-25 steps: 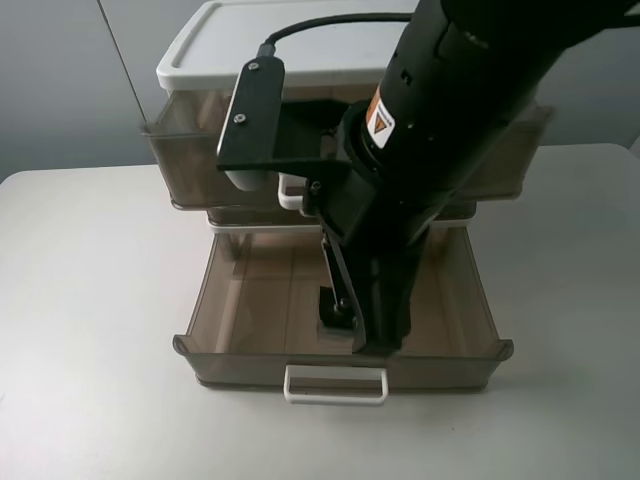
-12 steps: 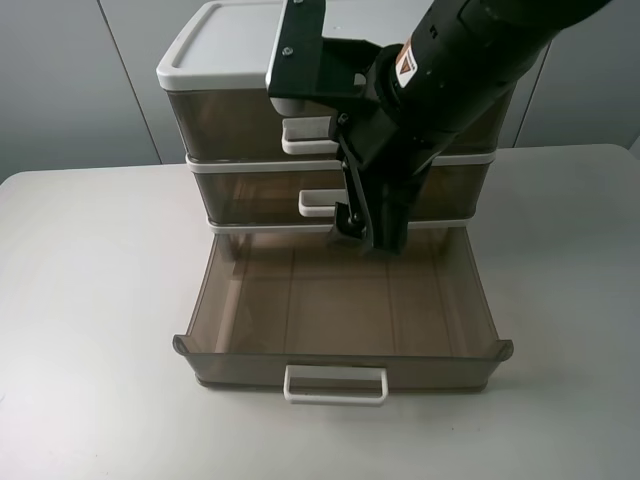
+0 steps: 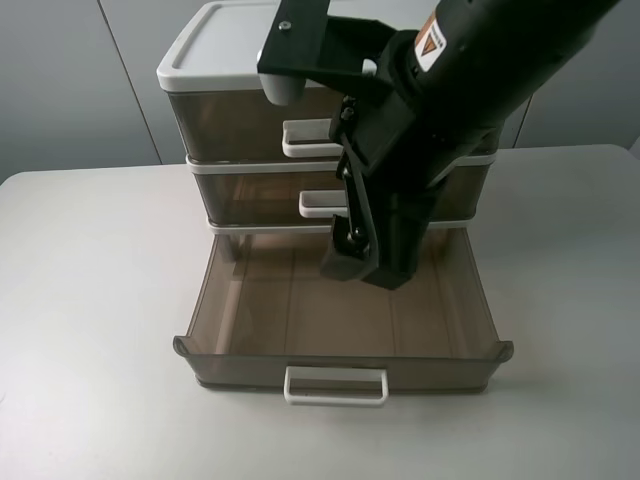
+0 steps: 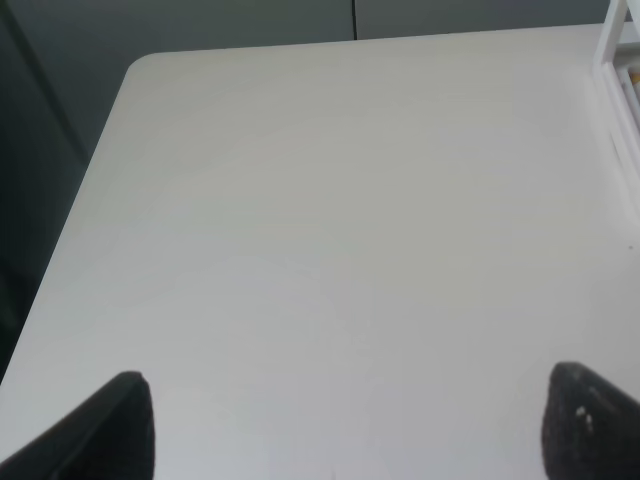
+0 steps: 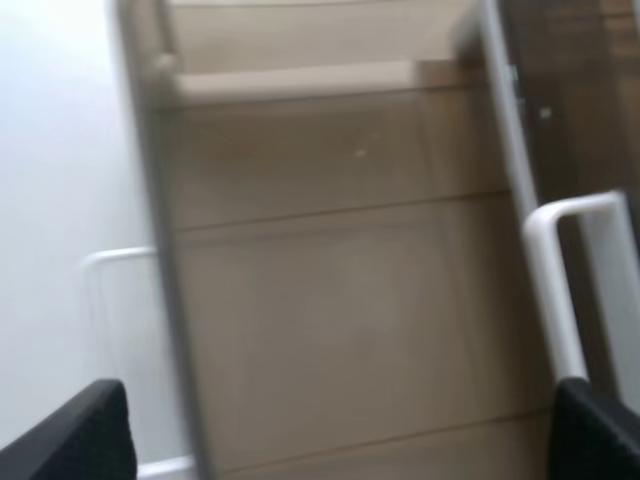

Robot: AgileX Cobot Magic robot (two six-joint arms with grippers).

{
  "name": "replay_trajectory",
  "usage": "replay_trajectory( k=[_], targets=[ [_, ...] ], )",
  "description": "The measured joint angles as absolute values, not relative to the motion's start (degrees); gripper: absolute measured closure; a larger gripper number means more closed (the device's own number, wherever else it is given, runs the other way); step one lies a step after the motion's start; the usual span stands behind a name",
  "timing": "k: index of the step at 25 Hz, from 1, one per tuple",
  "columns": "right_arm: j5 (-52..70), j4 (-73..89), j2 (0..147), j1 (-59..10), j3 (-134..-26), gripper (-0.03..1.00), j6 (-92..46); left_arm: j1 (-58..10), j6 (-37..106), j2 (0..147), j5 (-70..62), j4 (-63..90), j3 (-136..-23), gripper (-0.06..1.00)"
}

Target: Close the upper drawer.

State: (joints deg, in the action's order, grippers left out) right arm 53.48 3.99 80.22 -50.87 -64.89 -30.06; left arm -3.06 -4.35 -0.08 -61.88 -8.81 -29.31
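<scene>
**Surface.** White matte tabletop (image 3: 90, 300) with rounded corners; it fills the exterior view from left to right.

**Room.** Grey panelled wall (image 3: 60, 80) behind the far edge. The left wrist view shows a dark drop past one tabletop edge.

**Cabinet** (image 3: 225, 30). White-lidded, three drawers, standing far and central.
- Upper drawer (image 3: 225, 122): smoky brown, directly under the lid, front pushed in level with the frame. Its white loop handle (image 3: 308, 140) is partly hidden by the arm.
- Middle drawer (image 3: 245, 195): shallower, also pushed in.
- Lower drawer (image 3: 205, 300): wide and pulled far out toward the near side, with a white handle (image 3: 335, 385) on its near front.

**Right claw** (image 3: 350, 258). Black; it hangs above the far part of the lower drawer, just in front of the middle drawer. The blurred right wrist view shows its fingers spread wide, gripping nothing.

**Left claw** (image 4: 345, 410). Outside the exterior view. Fingers spread wide over open tabletop, with a white edge of the cabinet at the border of its view.

**Open room.** Broad tabletop lies to the left and right of the cabinet. More tabletop continues nearward past the lower drawer's handle.
</scene>
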Motion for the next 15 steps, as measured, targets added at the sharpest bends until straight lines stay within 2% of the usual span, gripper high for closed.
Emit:
replay_trajectory(
  k=[4,15],
  targets=[
    [58.38,4.36,75.15,-46.58,-64.89,0.34,-22.82,-3.06,-4.35,-0.08,-61.88,-8.81,-29.31,0.20],
    [64.48,-3.04,59.00,-15.01,-62.37,0.34,-16.48,-3.06,-4.35,-0.08,-61.88,-8.81,-29.31,0.20]
  ],
)
